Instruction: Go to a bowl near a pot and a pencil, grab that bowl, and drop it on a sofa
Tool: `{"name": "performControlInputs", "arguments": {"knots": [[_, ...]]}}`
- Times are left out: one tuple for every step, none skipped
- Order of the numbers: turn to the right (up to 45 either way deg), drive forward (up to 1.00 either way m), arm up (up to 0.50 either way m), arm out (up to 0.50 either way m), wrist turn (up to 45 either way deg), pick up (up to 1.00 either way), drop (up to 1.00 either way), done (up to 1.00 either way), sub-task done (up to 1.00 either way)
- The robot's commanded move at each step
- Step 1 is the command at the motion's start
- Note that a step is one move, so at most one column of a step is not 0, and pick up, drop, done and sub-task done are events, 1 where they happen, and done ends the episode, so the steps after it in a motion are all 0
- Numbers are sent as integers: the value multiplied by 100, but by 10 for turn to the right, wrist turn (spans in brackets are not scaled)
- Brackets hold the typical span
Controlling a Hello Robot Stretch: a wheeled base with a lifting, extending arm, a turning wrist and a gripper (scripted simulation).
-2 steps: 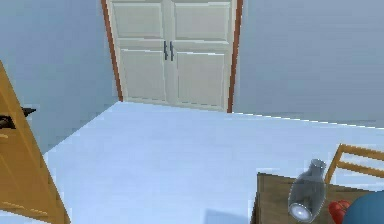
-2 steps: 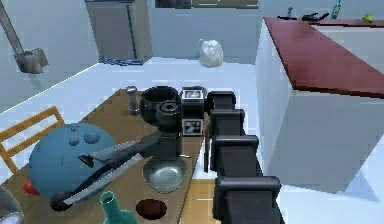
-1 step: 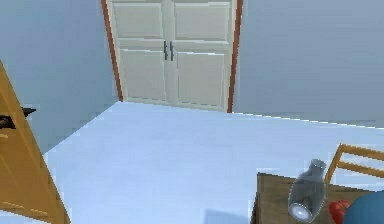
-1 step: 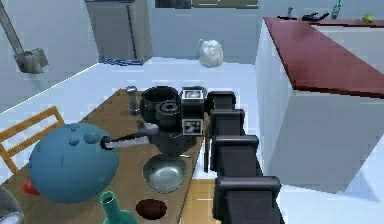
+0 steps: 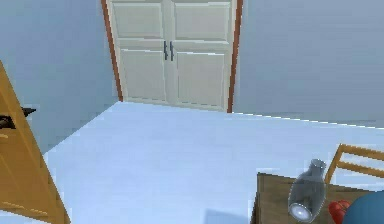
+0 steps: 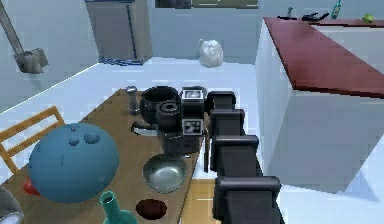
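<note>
Wooden surface point(image 6: 108, 118) carries the grey bowl point(image 6: 165, 175), just beside our arm point(image 6: 232, 160) and near a dark pot point(image 6: 157, 103). Our hand point(image 6: 160, 130) sits by that pot; we cannot tell whether it holds anything. We should centre it over the bowl's rim, descending slowly.

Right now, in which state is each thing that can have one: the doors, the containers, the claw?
white double door, shut.
wooden door, standing open, it seems.
metal bowl, upright on the table, looks empty.
dark pot, upright on the table, no lid seen.
glass bottle, standing upright.
claw, out over the table; cannot tell whether it holds anything.
</note>
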Motion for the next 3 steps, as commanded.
{"name": "performControlInputs", "arguments": {"knots": [[0,0,-30,0,0,0,0,0,0],[0,0,0,0,0,100,0,0,0],[0,0,10,0,0,0,0,0,0]]}}
